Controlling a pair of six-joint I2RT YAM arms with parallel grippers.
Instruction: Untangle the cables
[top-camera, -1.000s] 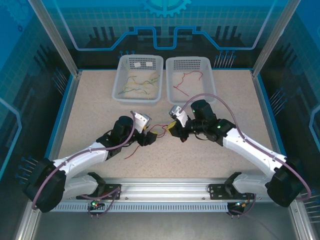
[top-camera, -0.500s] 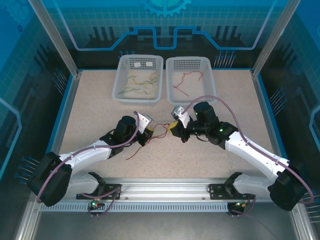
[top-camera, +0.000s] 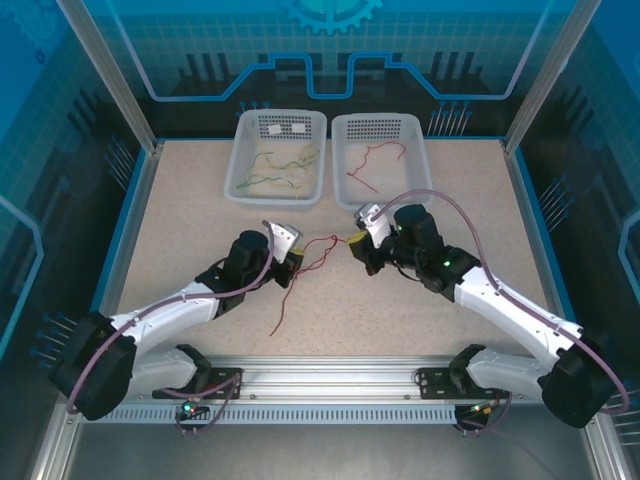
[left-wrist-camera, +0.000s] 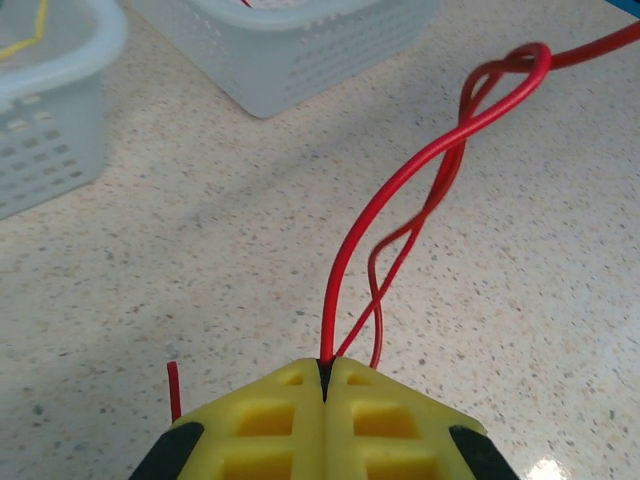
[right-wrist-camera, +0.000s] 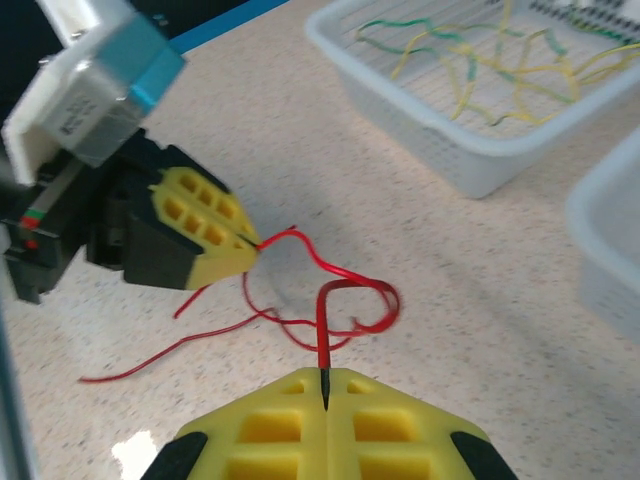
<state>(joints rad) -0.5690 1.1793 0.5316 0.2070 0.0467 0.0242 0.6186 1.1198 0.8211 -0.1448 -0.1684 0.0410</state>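
The left pincer (top-camera: 293, 268) sits left of centre in the top view. Its yellow pads are pressed flat together, clamping a red strand at the seam. The right pincer (top-camera: 355, 243) sits just right of centre, pads likewise closed on a red strand.

The red cables (top-camera: 320, 248) span the gap between the two pincers, at the middle of the tabletop (top-camera: 190, 200). In the left wrist view, one strand leaves the pad seam and runs toward the upper right of the frame, wound around a second red strand. In the right wrist view, the strand forms loops just beyond the pads. One tail trails toward the lower centre of the top view and lies on the tabletop.

At upper centre, two white baskets stand side by side. The left basket (top-camera: 240, 150) holds the yellow-green cables (top-camera: 280, 165). The right basket (top-camera: 380, 121) holds a loose red cable (top-camera: 372, 165).
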